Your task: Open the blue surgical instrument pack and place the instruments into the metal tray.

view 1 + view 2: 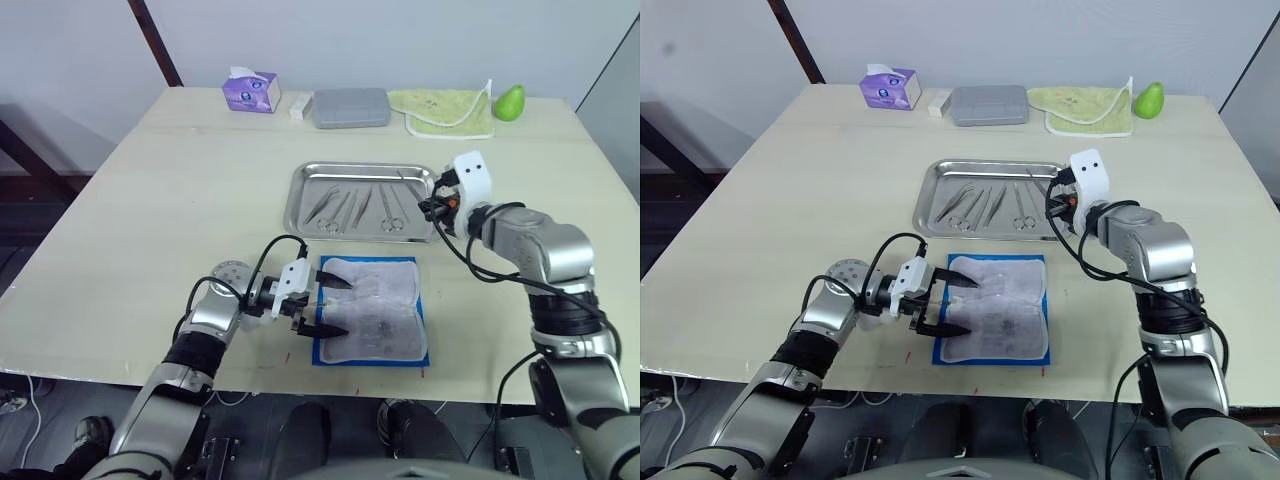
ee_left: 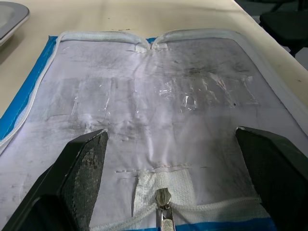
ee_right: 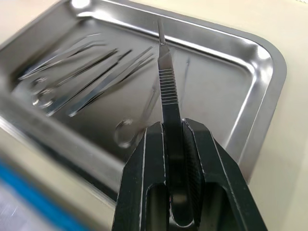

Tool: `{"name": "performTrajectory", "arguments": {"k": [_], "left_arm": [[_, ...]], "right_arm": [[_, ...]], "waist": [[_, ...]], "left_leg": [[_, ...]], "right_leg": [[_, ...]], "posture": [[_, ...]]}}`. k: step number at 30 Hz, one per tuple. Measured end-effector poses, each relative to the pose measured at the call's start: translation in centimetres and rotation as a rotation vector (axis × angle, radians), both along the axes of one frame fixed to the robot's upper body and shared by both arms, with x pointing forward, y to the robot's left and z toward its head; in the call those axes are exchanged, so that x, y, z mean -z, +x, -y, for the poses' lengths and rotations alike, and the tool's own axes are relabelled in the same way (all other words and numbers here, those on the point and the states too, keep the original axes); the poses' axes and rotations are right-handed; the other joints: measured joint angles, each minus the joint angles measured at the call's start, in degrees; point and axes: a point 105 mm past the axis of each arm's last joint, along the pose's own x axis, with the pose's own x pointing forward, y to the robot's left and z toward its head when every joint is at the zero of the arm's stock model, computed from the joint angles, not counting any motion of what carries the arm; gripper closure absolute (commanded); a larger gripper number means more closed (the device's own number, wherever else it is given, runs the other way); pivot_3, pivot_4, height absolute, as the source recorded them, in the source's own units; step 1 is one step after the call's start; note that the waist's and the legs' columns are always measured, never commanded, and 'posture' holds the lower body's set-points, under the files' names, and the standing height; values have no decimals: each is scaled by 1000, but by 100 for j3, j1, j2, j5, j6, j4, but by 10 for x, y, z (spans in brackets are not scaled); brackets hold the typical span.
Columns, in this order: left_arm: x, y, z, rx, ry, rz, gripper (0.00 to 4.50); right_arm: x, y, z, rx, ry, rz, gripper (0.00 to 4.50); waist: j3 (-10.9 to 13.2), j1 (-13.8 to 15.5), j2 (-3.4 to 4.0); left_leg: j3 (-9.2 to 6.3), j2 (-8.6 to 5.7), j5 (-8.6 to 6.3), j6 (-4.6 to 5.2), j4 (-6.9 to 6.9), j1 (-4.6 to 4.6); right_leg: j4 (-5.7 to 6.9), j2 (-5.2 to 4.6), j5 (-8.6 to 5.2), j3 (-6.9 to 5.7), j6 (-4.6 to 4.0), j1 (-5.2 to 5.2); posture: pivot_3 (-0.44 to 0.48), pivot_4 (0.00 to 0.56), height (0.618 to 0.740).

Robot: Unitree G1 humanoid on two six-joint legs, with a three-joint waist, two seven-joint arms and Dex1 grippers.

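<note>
The blue surgical instrument pack (image 1: 372, 311) lies open near the table's front edge, lining up. Just beyond it, the metal tray (image 1: 300, 205) holds several instruments (image 1: 355, 208). The right gripper (image 3: 173, 139), over the tray's right end, clamps a scalpel handle (image 3: 166, 82). The left gripper (image 1: 322, 305), fingers spread, rests at the pack's left edge.

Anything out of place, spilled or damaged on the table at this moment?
Nothing stands out. The blue fabric pack lies open and flat, the thin metal instruments lie inside the shiny steel tray, and the right pincer grips a slim ridged handle above it.
</note>
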Motion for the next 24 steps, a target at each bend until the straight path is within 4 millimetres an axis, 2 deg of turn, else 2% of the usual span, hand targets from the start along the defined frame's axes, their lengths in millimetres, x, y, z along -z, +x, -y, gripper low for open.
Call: {"name": "performTrajectory", "arguments": {"k": [3,12,23,24], "left_arm": [[0,0,-1,-6,0,0,0],[0,-1,-1,-11,-3,1,0],[0,-2,-2,-21,-4,1,0],[0,-2,-2,-22,-4,1,0]], "right_arm": [[10,12,0,68,2,-12,4453],[33,32,-10,154,14,-50,4453],[42,40,-14,185,18,-67,4453],[45,40,-14,188,17,-75,4013]], "waist": [[0,-19,1],[2,-31,4],[4,-50,9],[4,-54,9]], "left_leg": [[1,0,0,0,0,2],[1,1,0,0,-3,1],[2,1,0,0,-5,2],[2,1,0,0,-5,2]], "right_leg": [[1,0,0,4,1,0],[-1,0,1,6,1,0],[-1,0,1,9,1,-1],[0,0,1,9,1,-1]], "posture": [[0,150,740],[0,150,740],[0,150,740],[0,150,740]]}}
